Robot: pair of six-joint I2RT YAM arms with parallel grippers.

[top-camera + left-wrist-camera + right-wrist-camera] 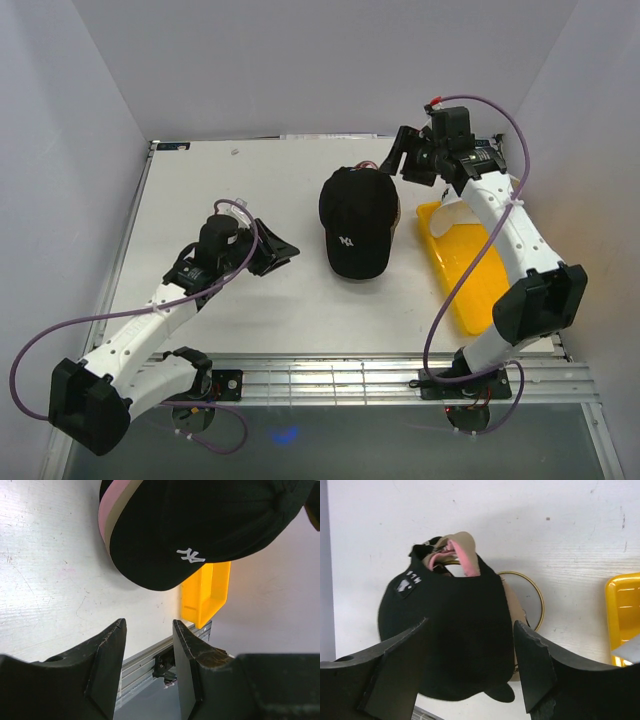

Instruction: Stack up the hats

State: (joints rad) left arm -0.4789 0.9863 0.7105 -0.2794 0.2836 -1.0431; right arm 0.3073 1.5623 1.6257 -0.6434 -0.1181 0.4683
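Left hand [278, 250] and right hand [399, 164] both apart, empty. Black NY hat [356, 218] sits on top. Next I'd fetch the white hat [452, 214] at 3 o'clock.

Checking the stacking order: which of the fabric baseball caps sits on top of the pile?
The black fabric cap with the white NY logo; the pink cap and tan cap only peek out from beneath it.

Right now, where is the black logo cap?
Overhead view, table centre: the black logo cap sits on the other caps, just left of the yellow tray.
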